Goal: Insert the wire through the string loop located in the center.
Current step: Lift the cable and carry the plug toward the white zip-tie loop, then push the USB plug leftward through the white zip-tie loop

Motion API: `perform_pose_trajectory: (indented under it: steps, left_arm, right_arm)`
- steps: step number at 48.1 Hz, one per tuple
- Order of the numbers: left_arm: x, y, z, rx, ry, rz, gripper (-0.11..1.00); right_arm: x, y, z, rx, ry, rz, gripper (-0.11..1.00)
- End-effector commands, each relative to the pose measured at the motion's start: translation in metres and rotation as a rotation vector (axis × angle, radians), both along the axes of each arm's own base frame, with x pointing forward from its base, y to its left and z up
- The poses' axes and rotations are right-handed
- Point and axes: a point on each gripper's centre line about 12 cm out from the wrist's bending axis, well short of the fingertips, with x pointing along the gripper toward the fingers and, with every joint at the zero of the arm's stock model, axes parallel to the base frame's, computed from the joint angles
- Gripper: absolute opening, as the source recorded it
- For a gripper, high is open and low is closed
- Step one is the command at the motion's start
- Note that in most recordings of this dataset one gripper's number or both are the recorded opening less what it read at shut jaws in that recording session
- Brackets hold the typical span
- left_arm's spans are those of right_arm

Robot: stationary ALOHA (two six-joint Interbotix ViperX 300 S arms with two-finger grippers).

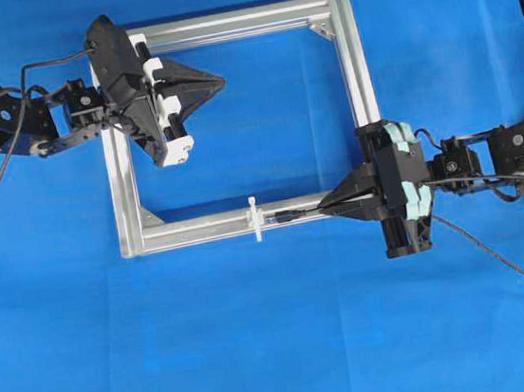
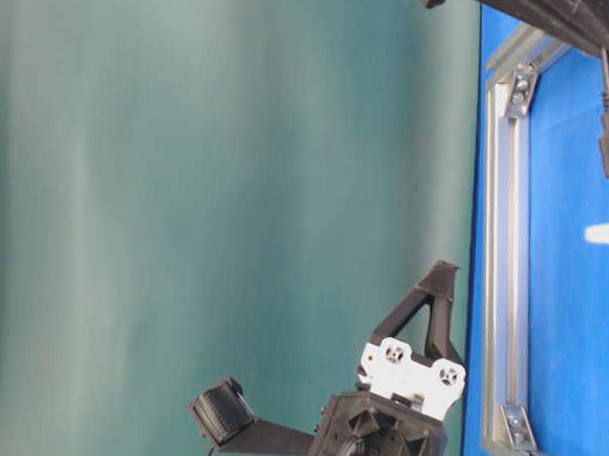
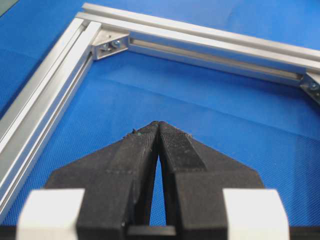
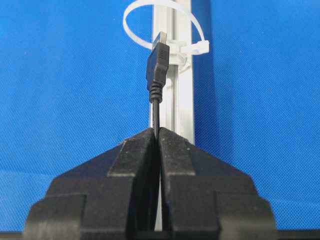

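The silver aluminium frame (image 1: 353, 60) lies flat on the blue desk (image 1: 281, 347) as an open rectangle; nothing lies on the blue surface it encloses. No writing or brand mark can be read in any view.

The string loop (image 4: 162, 25) is a white tie fixed to the frame's near rail, as the overhead view shows it, about mid-length. In the right wrist view it stands up from the rail as an open ring, its locking head on the right side.

The wire (image 4: 157, 112) is clamped between the fingers of the right hand (image 1: 326, 209), which are pressed together on the thin black cable just behind the plug. The plug tip (image 4: 158, 62) projects a short way beyond the fingertips. Its long axis runs along the near rail, and the metal end points toward the string loop. In the overhead view the tip sits just right of the loop, near it but apart; in the right wrist view the tip overlaps the lower part of the ring, so whether it has entered the ring cannot be told. The remaining cable trails back past the right arm across the desk.

The left hand (image 1: 219, 83) is fully closed with its fingers (image 3: 175, 145) meeting at the tips. It holds nothing and hangs over the frame's interior, near the far left corner.
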Motion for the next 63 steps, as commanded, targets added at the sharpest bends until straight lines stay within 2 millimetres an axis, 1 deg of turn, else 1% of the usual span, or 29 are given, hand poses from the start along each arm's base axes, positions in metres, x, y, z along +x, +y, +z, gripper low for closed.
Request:
perform_pose_trajectory:
  steps: [1,63]
  left_arm:
    - [0.0025,-0.0006,0.0167,0.015,-0.051,-0.004,0.0]
    - [0.0031,-0.0011,0.0172,0.016,-0.053,-0.006,0.0]
  right_arm:
    - [0.0027,-0.0003,0.0083,0.003,-0.034,-0.003,-0.04]
    - [0.0037,-0.0002,0.0083,0.003,-0.034,-0.003,-0.04]
